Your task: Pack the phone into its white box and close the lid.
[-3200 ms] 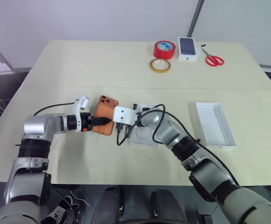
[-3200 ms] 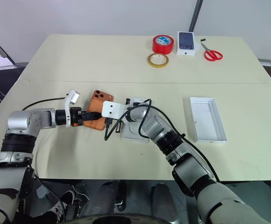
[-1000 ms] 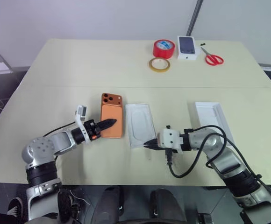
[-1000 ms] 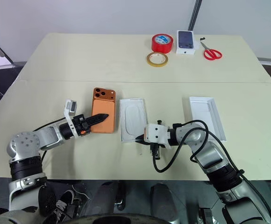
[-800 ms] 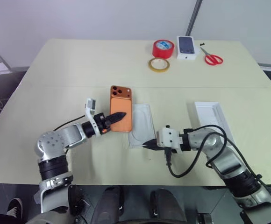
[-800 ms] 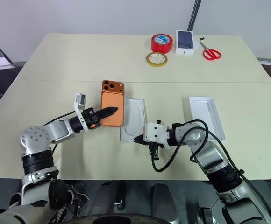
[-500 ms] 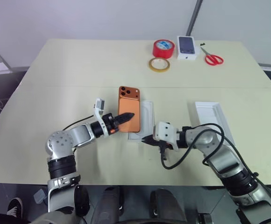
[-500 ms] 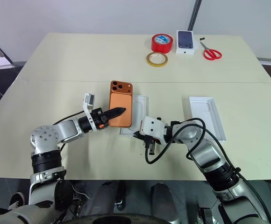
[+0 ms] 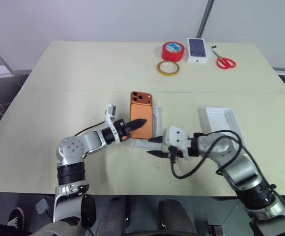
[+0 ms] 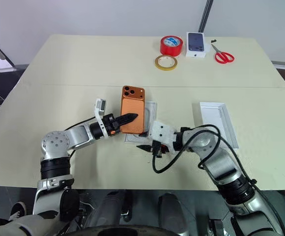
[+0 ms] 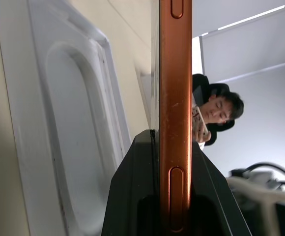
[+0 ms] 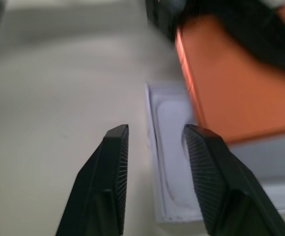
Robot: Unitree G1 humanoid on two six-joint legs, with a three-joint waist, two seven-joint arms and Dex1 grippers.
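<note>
The copper-orange phone [image 9: 141, 113] hangs level just above the table, camera bump toward the far side. My left gripper [image 9: 136, 122] is shut on its near end; the left wrist view shows the phone [image 11: 175, 73] edge-on between the fingers. Right under it lies the white box [image 9: 157, 123] with an oval recess [image 11: 78, 147]. My right gripper [image 9: 153, 146] hovers open at the box's near edge, nothing between its fingers [image 12: 114, 162]. The white lid [image 9: 225, 125] lies inner face up to the right.
At the table's far edge stand a red tape roll [image 9: 173, 51], a tan tape ring [image 9: 168, 68], a small white carton picturing a dark phone [image 9: 198, 50] and red scissors [image 9: 224, 62]. A person [image 11: 216, 115] shows in the background of the left wrist view.
My left gripper has carried the phone rightward, from beside the box to over it. The right gripper has lifted a little off the table and opened from shut.
</note>
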